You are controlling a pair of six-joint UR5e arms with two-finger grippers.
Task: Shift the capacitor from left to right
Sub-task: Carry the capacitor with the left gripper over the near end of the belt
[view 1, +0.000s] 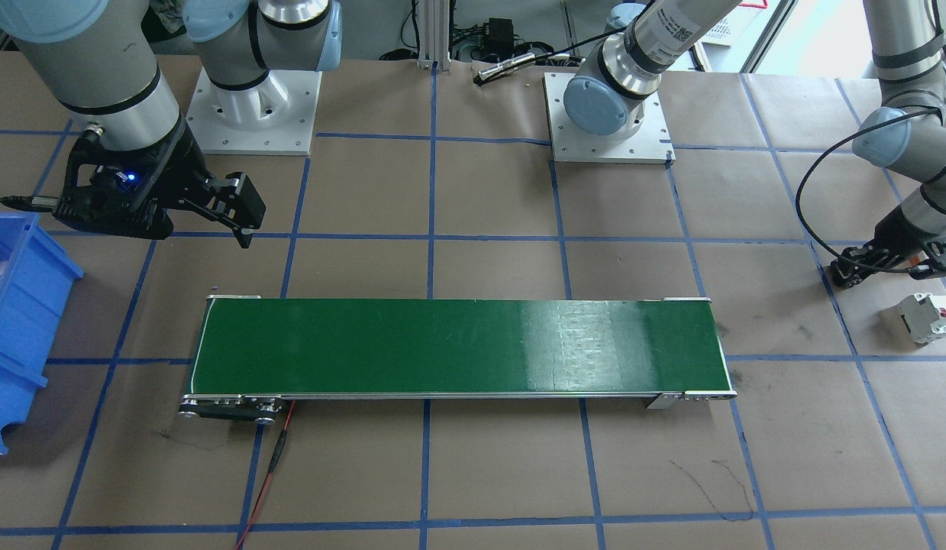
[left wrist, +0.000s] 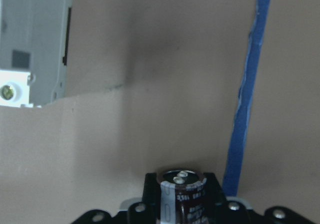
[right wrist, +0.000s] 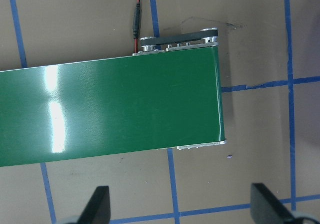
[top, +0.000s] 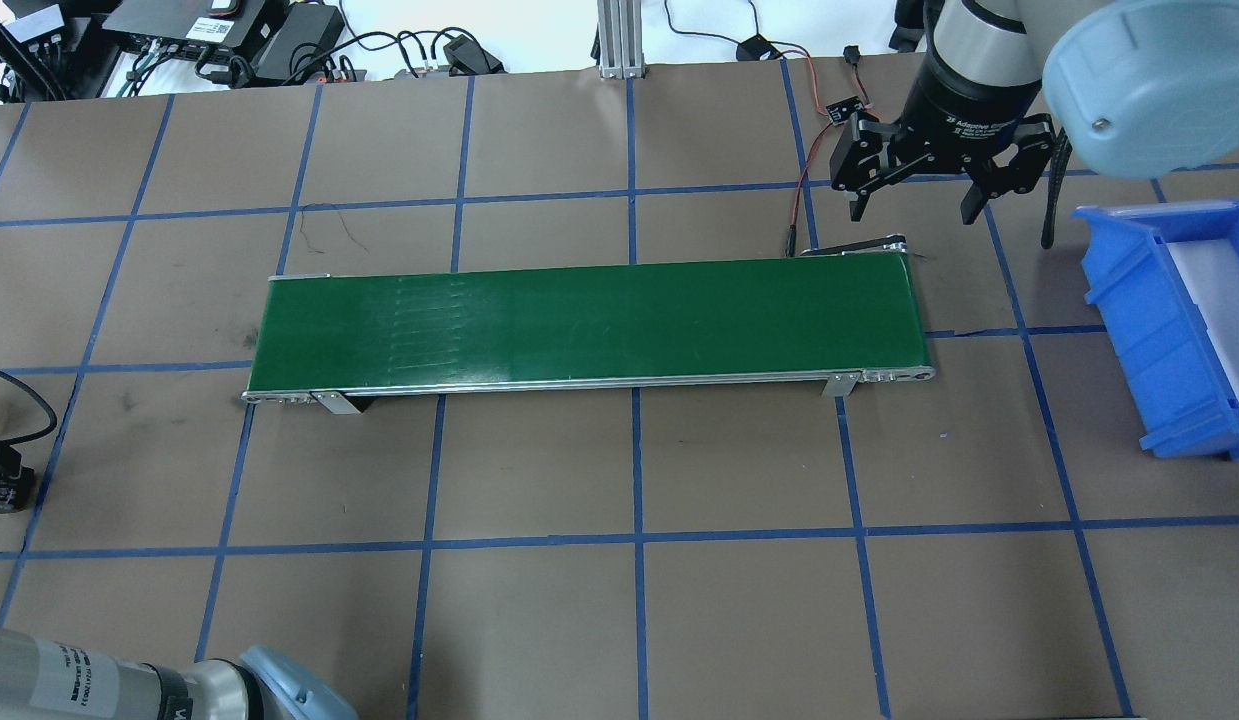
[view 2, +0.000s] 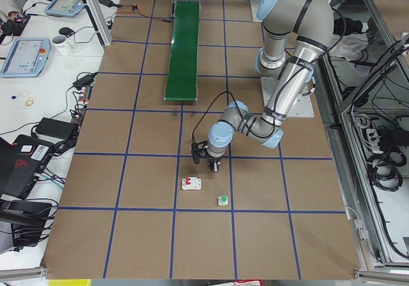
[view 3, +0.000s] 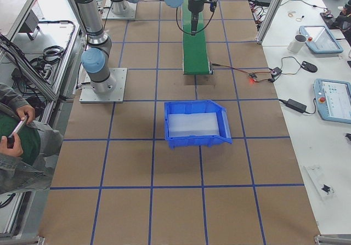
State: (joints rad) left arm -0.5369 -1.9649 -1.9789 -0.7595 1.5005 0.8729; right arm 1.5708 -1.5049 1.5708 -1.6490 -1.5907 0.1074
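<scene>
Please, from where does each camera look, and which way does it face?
Front-facing: across the table, facing the robot, down on the conveyor; right arm view-left, left arm view-right.
Overhead: behind the robot, forward and down; right gripper, left arm's link.
Exterior left: table's end, along it; left arm near.
Exterior right: opposite end; blue bin, right arm.
Left wrist: down at table; left gripper holding capacitor.
Right wrist: down on conveyor's end; its fingertips.
Shared: front-facing and left wrist both show the breaker.

A green conveyor belt (view 1: 457, 347) is lying across the tabletop's (view 1: 503, 473) middle. The right gripper (view 1: 240, 218) is hovering near a blue bin (view 1: 14, 321) at one edge, the left gripper (view 1: 891, 266) beside a white breaker (view 1: 929, 317) opposite.
</scene>
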